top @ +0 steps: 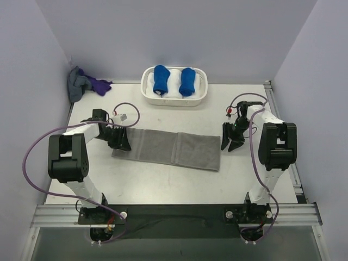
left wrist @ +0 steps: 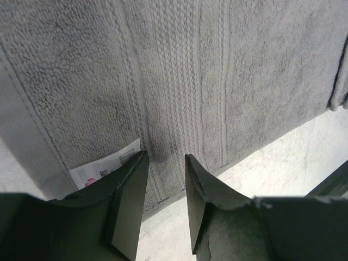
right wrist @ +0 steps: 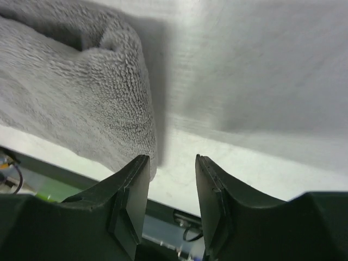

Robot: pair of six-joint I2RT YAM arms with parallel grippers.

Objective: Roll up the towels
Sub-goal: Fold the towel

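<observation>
Nearest me, my two arms rise from the front edge of the worktop [top: 163, 185], one on each side. My left tool [top: 122, 143] sits low over the left end of the grey towel [top: 168, 148]. From the left wrist, its jaws stand apart and hold nothing [left wrist: 166, 157]. The towel's ribbed border [left wrist: 190, 81] shows in the gap between them, and a white printed label [left wrist: 109, 166] peeks out beside the left finger. I cannot tell whether the fingertips touch the cloth.

My right tool [top: 229, 144] is just off the towel's right end. The right wrist view shows it released too [right wrist: 171, 159], with bare worktop between the fingers and the thick, doubled terry edge [right wrist: 81, 109] just beside the left finger.

The towel lies flat as a long strip across the middle of the worktop, between the two tools, slightly slanted and not rolled.

Farther back, at the far edge, a white basket [top: 145, 89] holds two blue bundles [top: 161, 79] [top: 187, 81] side by side. In the far left corner lie a purple cloth [top: 99, 85] and a grey cloth [top: 76, 87], touching each other.
</observation>
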